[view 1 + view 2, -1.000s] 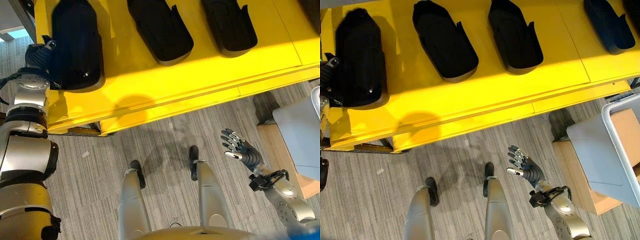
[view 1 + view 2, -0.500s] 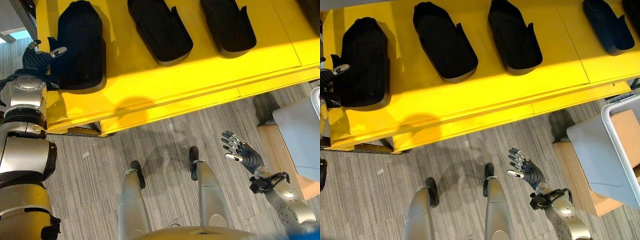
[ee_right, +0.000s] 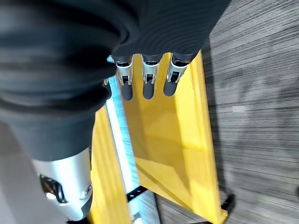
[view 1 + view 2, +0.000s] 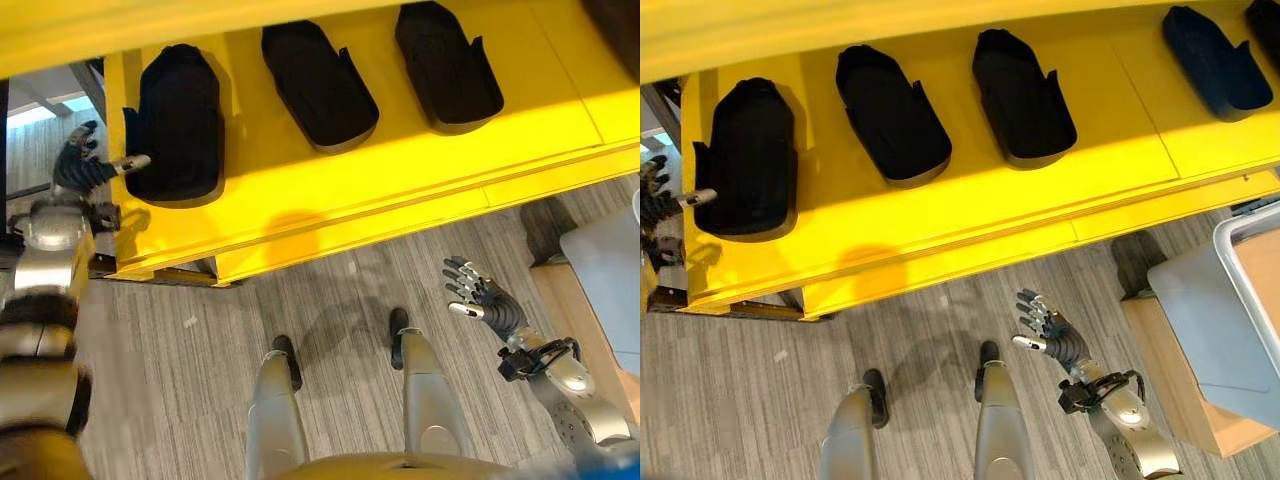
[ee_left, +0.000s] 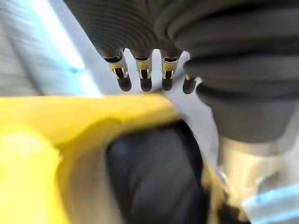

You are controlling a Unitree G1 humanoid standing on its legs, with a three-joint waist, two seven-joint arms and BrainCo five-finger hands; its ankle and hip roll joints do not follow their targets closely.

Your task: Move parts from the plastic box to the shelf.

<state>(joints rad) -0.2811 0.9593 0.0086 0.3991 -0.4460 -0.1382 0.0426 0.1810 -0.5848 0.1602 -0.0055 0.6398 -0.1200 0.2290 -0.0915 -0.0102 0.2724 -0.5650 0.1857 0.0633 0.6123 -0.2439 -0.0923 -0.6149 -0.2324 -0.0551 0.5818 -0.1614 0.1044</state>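
Note:
Several black moulded parts lie on the yellow shelf (image 4: 330, 190). The leftmost black part (image 4: 181, 124) rests at the shelf's left end, also seen as the dark part (image 5: 154, 177) in the left wrist view. My left hand (image 4: 88, 165) hovers just left of it, open with fingers spread, apart from the part and holding nothing. Two more black parts (image 4: 318, 72) (image 4: 447, 66) lie to its right, and another (image 4: 1214, 60) sits farther along. My right hand (image 4: 475, 297) hangs open over the floor at the lower right, empty.
A grey plastic box (image 4: 1230, 310) sits on a wooden stand (image 4: 1170, 385) at the right edge. The shelf's yellow front lip (image 4: 400, 215) runs across the view above grey striped floor (image 4: 180, 330).
My left hand has let go of the leftmost part and pulled back left off the shelf, fingers open. The camera has shifted, so the shelf sits lower in view. The right hand is unchanged.

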